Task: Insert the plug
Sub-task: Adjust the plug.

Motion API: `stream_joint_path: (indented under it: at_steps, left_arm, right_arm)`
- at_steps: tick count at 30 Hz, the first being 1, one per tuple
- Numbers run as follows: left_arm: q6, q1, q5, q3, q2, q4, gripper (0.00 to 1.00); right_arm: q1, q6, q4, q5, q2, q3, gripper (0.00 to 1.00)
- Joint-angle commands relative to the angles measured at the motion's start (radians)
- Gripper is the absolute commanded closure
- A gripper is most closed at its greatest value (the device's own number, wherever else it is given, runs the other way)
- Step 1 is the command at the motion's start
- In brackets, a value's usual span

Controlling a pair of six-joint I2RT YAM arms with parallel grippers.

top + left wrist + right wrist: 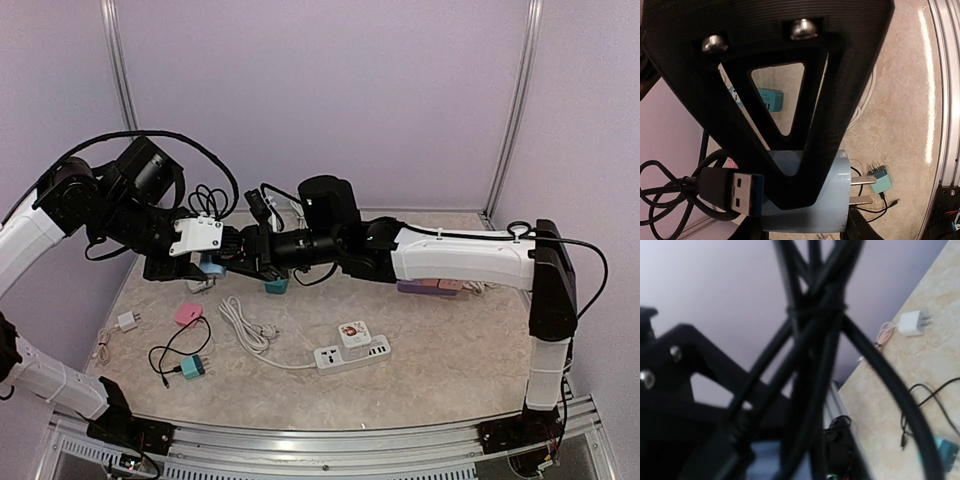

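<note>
My left gripper (815,210) is shut on a light blue charger adapter (840,190), held above the table with its two metal prongs pointing right. A black USB plug (742,192) on a black cable hangs level against the adapter's opposite face, its metal shell fully showing. In the top view the left gripper (222,255) and right gripper (250,255) meet tip to tip over the table's left side. The black cable (815,340) crosses the right wrist view close and blurred, hiding that gripper's fingers. The pale blue adapter (765,462) shows low behind it.
A white power strip (352,353) with a white coiled cord (245,325) lies at the centre front. Around it lie a teal adapter (192,367), a pink one (189,314), a white charger (128,320), another teal block (276,286) and purple items (430,286).
</note>
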Motion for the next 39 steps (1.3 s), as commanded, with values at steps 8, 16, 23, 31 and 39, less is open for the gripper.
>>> stream_joint_path:
  at_steps: [8,16,23,31,39]
  left_arm:
    - [-0.002,-0.016,0.001,0.039,0.007,0.044,1.00]
    - [-0.022,-0.015,-0.050,0.025,-0.008,0.065,0.59]
    - [-0.130,0.105,0.034,0.116,-0.069,0.079,0.04]
    - [-0.366,0.194,0.384,0.156,-0.130,0.111,0.05]
    - [-0.379,0.138,0.447,0.043,-0.269,0.294,0.21]
  right_arm:
    - [0.005,0.066,0.013,-0.055,0.076,0.056,0.62]
    - [0.003,0.008,-0.002,-0.015,0.021,0.023,1.00]
    - [0.013,-0.303,0.010,0.137,-0.157,-0.071,1.00]
    - [0.053,-0.650,0.514,0.238,-0.340,-0.291,1.00]
    - [0.118,-0.829,0.650,0.225,-0.330,-0.258,1.00]
